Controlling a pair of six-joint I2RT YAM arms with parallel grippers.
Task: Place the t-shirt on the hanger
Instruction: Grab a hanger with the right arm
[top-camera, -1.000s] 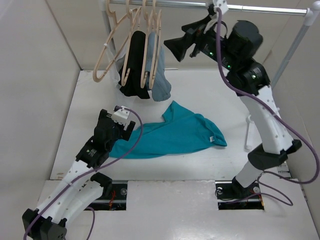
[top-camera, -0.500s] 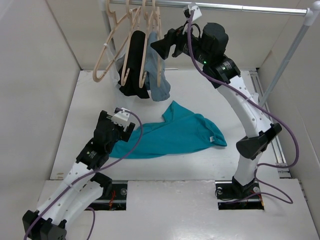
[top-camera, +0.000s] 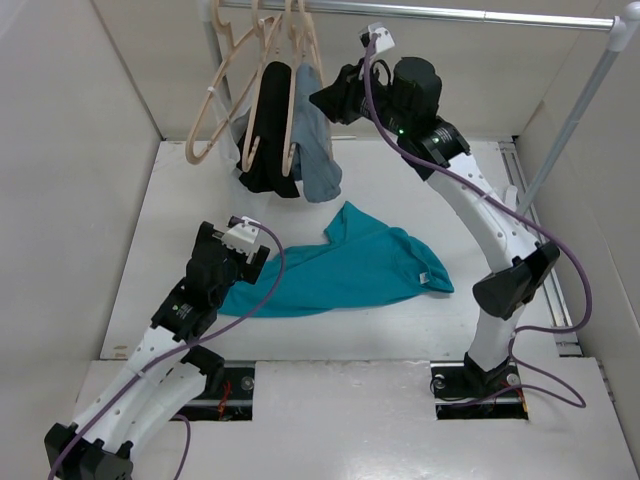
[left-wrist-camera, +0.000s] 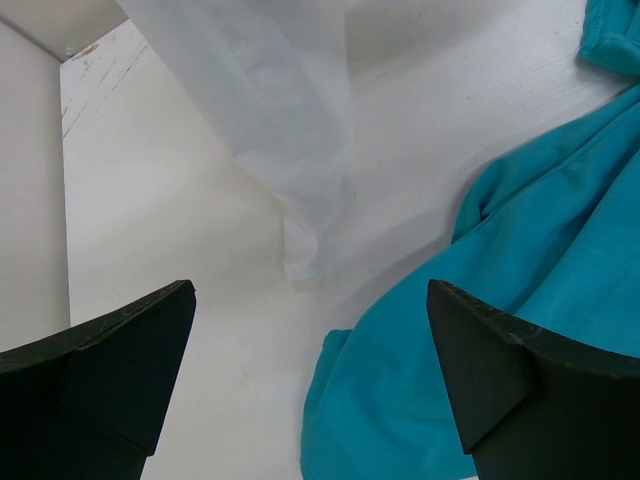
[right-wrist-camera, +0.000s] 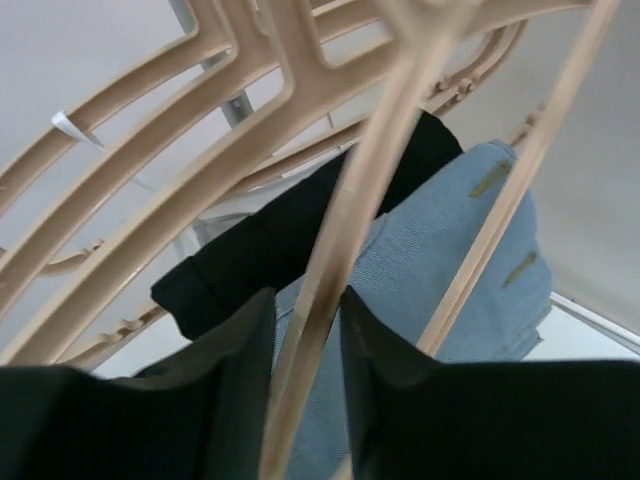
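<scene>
Right gripper (right-wrist-camera: 308, 400) is up at the rail (top-camera: 480, 14), jaws drawn narrow around one slanting bar of the hanger (right-wrist-camera: 318, 300). One finger (right-wrist-camera: 400, 400) touches the bar. A sliver of cloth shows between the bar and the other finger, so I can't tell whether it is clamped. Crowding that hanger are the other hangers (top-camera: 215, 110) of the same beige, hooked close together on the rail. The black garment (top-camera: 268, 130) and the pale blue-grey garment (top-camera: 315, 150) hang right behind the bar, directly past my fingertips in the wrist view.

Down on the table (top-camera: 180, 200), well apart from all that, the t-shirt (top-camera: 350, 270) lies spread and rumpled, teal, with its white label (top-camera: 424, 278) showing near the right-hand end. My left gripper (left-wrist-camera: 308, 330) hovers low at the shirt's left edge with jaws wide and nothing between them. From its camera I see teal folds to the right and a pale, see-through cloth (left-wrist-camera: 280, 120) hanging down just ahead.
</scene>
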